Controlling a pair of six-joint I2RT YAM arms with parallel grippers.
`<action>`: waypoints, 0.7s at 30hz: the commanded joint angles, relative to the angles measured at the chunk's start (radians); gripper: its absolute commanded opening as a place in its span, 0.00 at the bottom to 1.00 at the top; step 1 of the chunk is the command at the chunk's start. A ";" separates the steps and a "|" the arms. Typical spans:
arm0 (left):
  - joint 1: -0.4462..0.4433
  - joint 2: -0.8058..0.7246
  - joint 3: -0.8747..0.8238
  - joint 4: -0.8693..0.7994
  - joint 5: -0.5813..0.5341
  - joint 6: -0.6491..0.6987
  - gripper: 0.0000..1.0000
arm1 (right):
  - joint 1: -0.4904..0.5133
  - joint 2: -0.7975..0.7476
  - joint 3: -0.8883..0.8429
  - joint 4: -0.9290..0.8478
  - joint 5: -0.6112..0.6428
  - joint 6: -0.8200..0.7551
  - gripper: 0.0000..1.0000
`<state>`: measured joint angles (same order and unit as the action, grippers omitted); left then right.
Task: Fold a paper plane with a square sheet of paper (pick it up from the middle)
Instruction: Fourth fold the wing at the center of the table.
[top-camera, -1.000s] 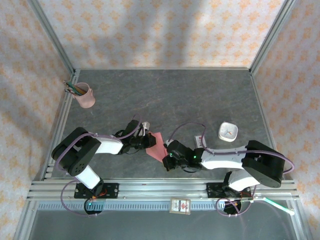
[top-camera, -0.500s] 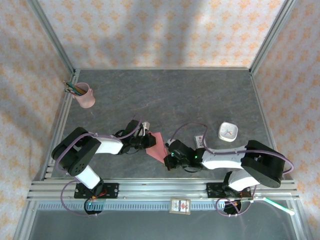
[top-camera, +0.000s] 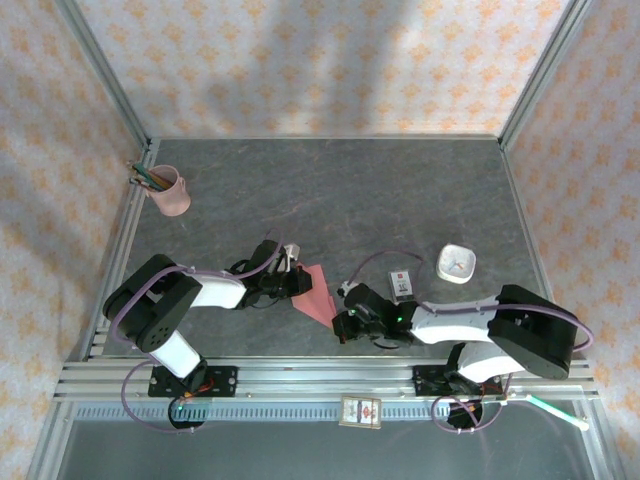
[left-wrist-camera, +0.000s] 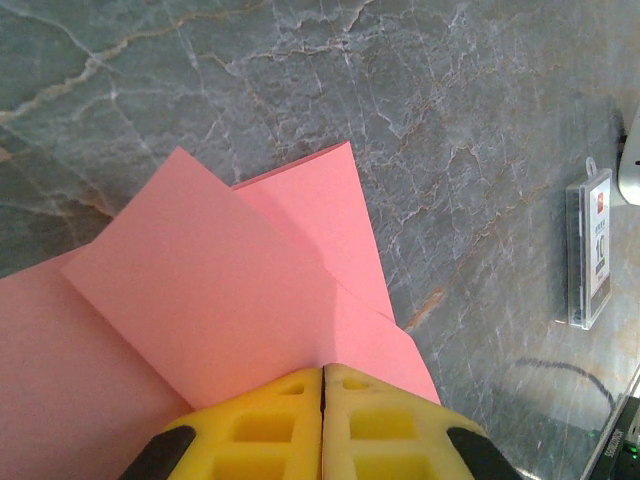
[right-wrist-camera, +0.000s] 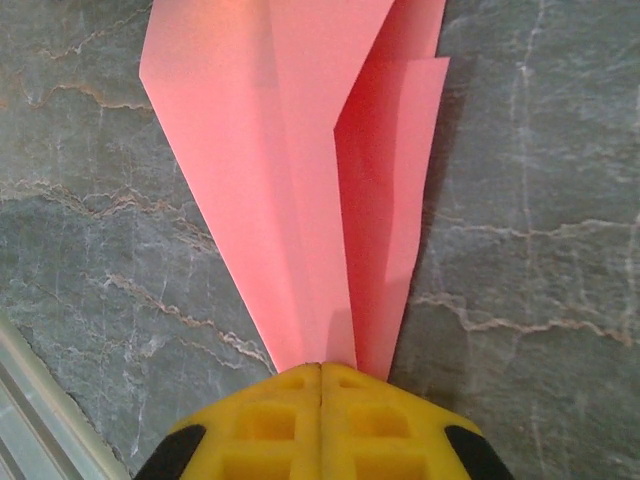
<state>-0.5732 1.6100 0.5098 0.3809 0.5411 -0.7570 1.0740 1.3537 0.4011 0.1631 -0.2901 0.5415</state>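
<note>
Paper (top-camera: 313, 293): salmon-pink, folded into overlapping flaps, low over the tabletop (top-camera: 350, 190) toward its near edge, spanning between the two claws.
Cup (top-camera: 171, 192): pink, holding pencils, upright at the far left corner, well apart from the paper.
Left claw (top-camera: 298, 280): slightly open at the paper's upper left part; in the left wrist view the yellow fingers (left-wrist-camera: 270, 420) nearly meet where the layered flaps run in.
Right claw (top-camera: 343, 322): clenched on the paper's narrow near end; in the right wrist view the sheet tapers down into the closed seam of the fingers.
Box (top-camera: 401, 284): small, white and black, flat on the tabletop just right of the right claw.
Dish (top-camera: 456, 263): white, rounded square, near the box on its right.
</note>
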 joint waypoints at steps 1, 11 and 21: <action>0.018 0.036 -0.006 -0.114 -0.078 0.040 0.11 | 0.003 -0.018 -0.036 -0.080 -0.014 0.014 0.04; 0.017 0.045 -0.004 -0.134 -0.094 0.050 0.11 | 0.019 -0.038 -0.062 -0.108 -0.020 0.025 0.04; 0.018 0.049 -0.006 -0.146 -0.106 0.053 0.11 | 0.043 -0.033 -0.061 -0.179 -0.032 -0.002 0.03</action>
<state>-0.5735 1.6127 0.5228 0.3553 0.5388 -0.7338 1.0943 1.3106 0.3721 0.1459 -0.2893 0.5522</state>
